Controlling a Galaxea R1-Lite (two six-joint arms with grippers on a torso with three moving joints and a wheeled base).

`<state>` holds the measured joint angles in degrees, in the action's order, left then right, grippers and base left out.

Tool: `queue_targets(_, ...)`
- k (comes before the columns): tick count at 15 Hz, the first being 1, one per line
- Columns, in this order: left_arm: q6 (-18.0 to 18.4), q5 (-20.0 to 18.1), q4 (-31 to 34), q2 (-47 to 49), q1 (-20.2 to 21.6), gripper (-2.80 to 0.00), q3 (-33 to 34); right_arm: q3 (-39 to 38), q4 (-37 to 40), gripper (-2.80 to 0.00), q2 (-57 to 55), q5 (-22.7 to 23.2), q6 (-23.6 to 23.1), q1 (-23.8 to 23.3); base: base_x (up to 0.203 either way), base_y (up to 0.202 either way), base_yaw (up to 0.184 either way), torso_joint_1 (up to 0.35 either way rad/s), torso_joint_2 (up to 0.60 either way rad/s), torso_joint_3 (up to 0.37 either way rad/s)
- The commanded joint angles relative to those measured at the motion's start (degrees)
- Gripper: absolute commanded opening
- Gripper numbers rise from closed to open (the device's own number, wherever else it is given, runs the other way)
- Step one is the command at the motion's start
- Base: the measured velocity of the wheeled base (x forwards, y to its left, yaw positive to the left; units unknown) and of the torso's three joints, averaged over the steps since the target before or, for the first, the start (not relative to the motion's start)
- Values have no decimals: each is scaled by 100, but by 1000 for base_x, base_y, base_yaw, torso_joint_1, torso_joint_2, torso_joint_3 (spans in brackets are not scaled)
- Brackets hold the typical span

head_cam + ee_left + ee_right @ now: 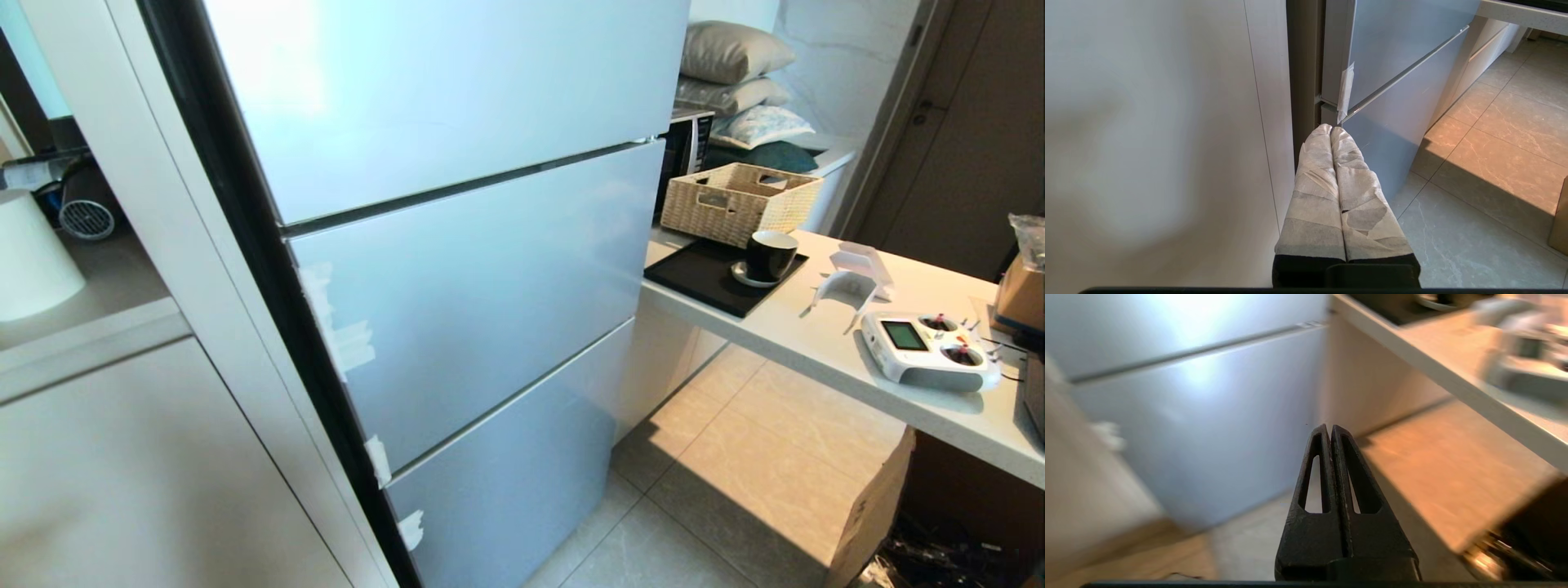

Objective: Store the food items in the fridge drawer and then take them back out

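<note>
A tall pale-blue fridge [457,286] stands before me with all its fronts closed, so the fridge drawer is hidden and no food items show. Neither arm appears in the head view. My left gripper [1330,130], its fingers wrapped in white tape, is shut and empty, hanging low beside the fridge's left edge [1331,81]. My right gripper [1329,430], bare black fingers pressed together, is shut on nothing; it hangs over the floor between the fridge [1200,416] and the counter [1453,375].
A white counter [824,343] juts out on the right, carrying a wicker basket [739,200], a black mug [770,255] on a dark tray, and a white remote controller [931,349]. A cardboard box [869,514] sits below it. White cabinets [122,457] flank the fridge's left.
</note>
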<state>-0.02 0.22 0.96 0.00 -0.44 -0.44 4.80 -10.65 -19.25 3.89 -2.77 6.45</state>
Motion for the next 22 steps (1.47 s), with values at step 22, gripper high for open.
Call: queue_targets(22,11,13,9,9,0,-280,-28,-480,1074,-280,1916,-407,277,-622,0,0,0,0,0,0)
